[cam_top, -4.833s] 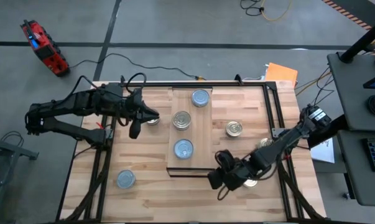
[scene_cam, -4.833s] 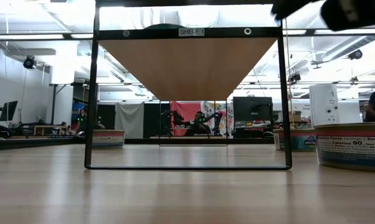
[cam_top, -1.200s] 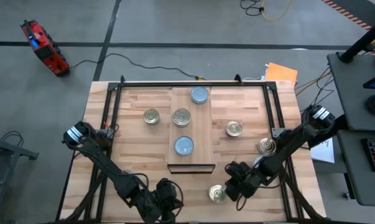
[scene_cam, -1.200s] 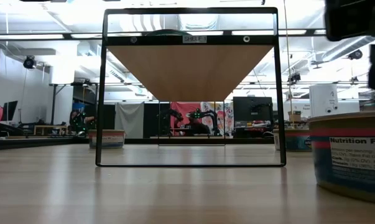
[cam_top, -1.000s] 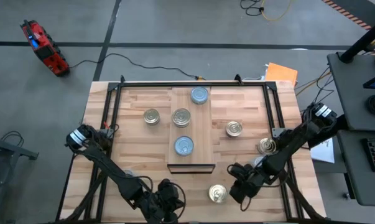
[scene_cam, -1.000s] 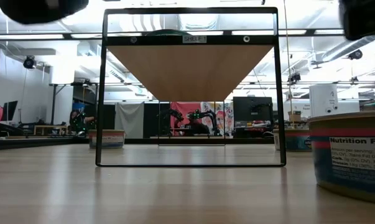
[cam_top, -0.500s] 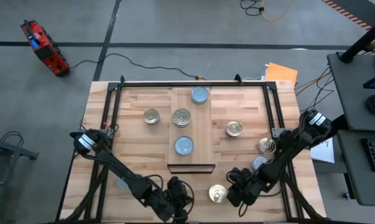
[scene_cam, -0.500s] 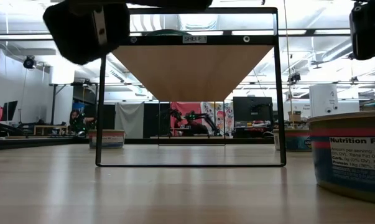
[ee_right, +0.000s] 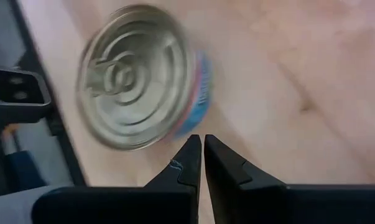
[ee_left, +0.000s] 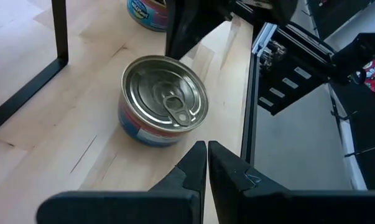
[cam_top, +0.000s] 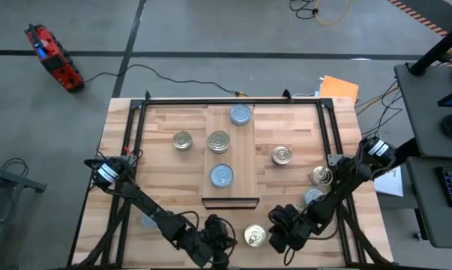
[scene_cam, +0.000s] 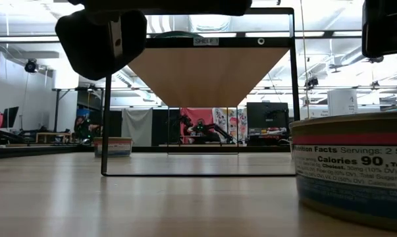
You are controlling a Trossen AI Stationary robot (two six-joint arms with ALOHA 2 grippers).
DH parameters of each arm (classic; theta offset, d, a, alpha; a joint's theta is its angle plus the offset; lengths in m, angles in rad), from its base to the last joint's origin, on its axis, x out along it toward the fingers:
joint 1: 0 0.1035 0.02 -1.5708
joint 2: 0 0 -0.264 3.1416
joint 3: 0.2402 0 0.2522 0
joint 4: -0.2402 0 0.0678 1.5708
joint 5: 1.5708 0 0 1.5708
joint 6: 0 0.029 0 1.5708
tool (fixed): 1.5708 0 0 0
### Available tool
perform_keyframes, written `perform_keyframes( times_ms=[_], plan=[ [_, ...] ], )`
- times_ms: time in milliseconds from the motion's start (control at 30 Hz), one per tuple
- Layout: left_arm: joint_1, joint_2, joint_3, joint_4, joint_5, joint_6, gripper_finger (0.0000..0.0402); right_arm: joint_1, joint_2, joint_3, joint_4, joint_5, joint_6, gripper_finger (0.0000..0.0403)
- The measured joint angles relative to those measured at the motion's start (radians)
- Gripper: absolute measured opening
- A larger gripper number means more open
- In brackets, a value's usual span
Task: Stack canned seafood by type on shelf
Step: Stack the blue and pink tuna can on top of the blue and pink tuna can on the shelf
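Note:
A gold-topped tin point(cam_top: 255, 237) stands upright on the table near its front edge; it also fills the right of the low view point(scene_cam: 353, 174). My right gripper point(ee_right: 198, 138) is shut at the tin's right side. My left gripper point(ee_left: 206, 144) is shut on nothing, its tips just short of the tin point(ee_left: 165, 102) on the tin's left. The shelf point(cam_top: 244, 154) carries three tins: blue-topped point(cam_top: 240, 115), gold-topped point(cam_top: 219, 141) and blue-topped point(cam_top: 221, 175). My right gripper's shut fingertips point(ee_right: 188, 149) meet the tin's side wall point(ee_right: 192, 124) low on its right side, pushing against it. The fingers slant down from the table's right. The tin stands upright with its base on the table.
Loose tins stand on the table: gold-topped ones point(cam_top: 183, 140), point(cam_top: 282, 155), point(cam_top: 321, 176), a blue-topped one point(cam_top: 312, 196) by my right arm, and another point(cam_top: 147, 220) half hidden under my left arm. The table's near edge lies close behind both grippers.
My left gripper has come down and toward the near edge and a little to the right, up to the gold-topped tin. My right gripper has sunk and gone toward the table's left, sliding that tin a little toward the left and near edge. The right has stayed shut; the left has closed.

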Motion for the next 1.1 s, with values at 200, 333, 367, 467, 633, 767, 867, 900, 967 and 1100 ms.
perform_keyframes(
  times_ms=[200, 333, 367, 467, 633, 767, 867, 900, 967, 1100],
  plan=[
    [0.0, 0.0, 0.0, 0.001, 0.0, -0.042, 0.0002, -0.002, -0.005, 0.009, -0.009, 0.014, -0.001, 0.0012],
    [0.001, 0.0, 0.0, 0.002, 0.0, -0.061, 0.0006, -0.003, -0.005, 0.009, 0.015, 0.032, 0.001, 0.0012],
    [0.001, 0.0, 0.0, 0.001, 0.0, -0.067, 0.001, -0.006, -0.005, 0.009, 0.022, 0.033, 0.0, 0.0012],
    [0.003, 0.0, 0.0, 0.001, 0.0, -0.083, 0.0027, -0.008, -0.004, 0.009, 0.028, 0.038, -0.002, 0.0012],
    [0.008, 0.0, 0.0, 0.001, 0.0, -0.107, 0.0056, -0.009, 0.0, 0.009, 0.039, 0.043, -0.006, 0.0012],
    [0.008, 0.0, 0.0, 0.001, 0.0, -0.106, 0.0069, -0.013, 0.0, 0.009, 0.073, 0.051, -0.029, 0.0012],
    [0.008, 0.0, 0.0, 0.002, 0.0, -0.106, 0.007, -0.02, 0.0, 0.009, 0.095, 0.054, -0.041, 0.0012],
    [0.008, 0.0, 0.0, 0.002, 0.0, -0.105, 0.007, -0.02, 0.0, 0.009, 0.1, 0.055, -0.044, 0.0012],
    [0.008, 0.0, 0.0, 0.002, 0.0, -0.105, 0.0068, -0.025, 0.0, 0.009, 0.1, 0.056, -0.046, 0.0012],
    [0.008, 0.0, 0.0, 0.002, 0.0, -0.102, 0.0064, -0.031, 0.0, 0.009, 0.1, 0.056, -0.057, 0.0012]
  ],
)
